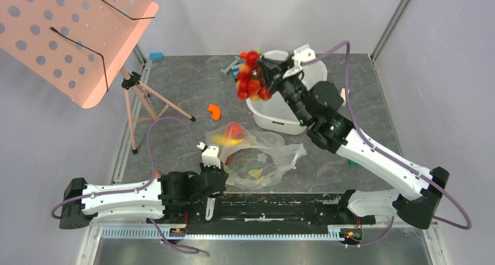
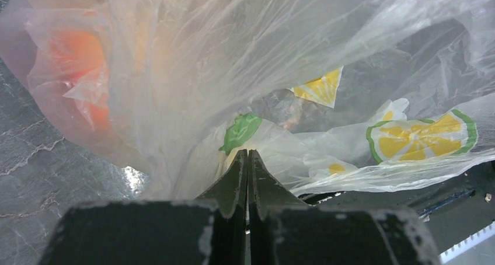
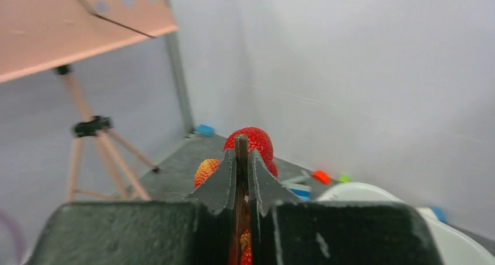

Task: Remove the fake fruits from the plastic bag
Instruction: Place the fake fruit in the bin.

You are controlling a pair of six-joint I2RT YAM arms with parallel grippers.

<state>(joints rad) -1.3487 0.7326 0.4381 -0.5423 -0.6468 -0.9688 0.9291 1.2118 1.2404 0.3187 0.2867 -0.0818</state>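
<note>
Aloft, glossy red grape bunch [image 1: 250, 78]; crinkly clear-film plastic bag [image 1: 274, 147].

Soft, even light comes down from overhead. The grey table [image 1: 175, 78] carries only faint shadows beneath the arms and the pink stand [image 1: 70, 37]. From above everything reads sharp, except the grape bunch [image 1: 250, 75], which looks a little smeared. Up close at the left wrist, the plastic bag [image 2: 233, 55] is washed with milky glare, and a bright white spot shines on the table beside it. At the right wrist the stand and walls behind go soft and pale.
</note>
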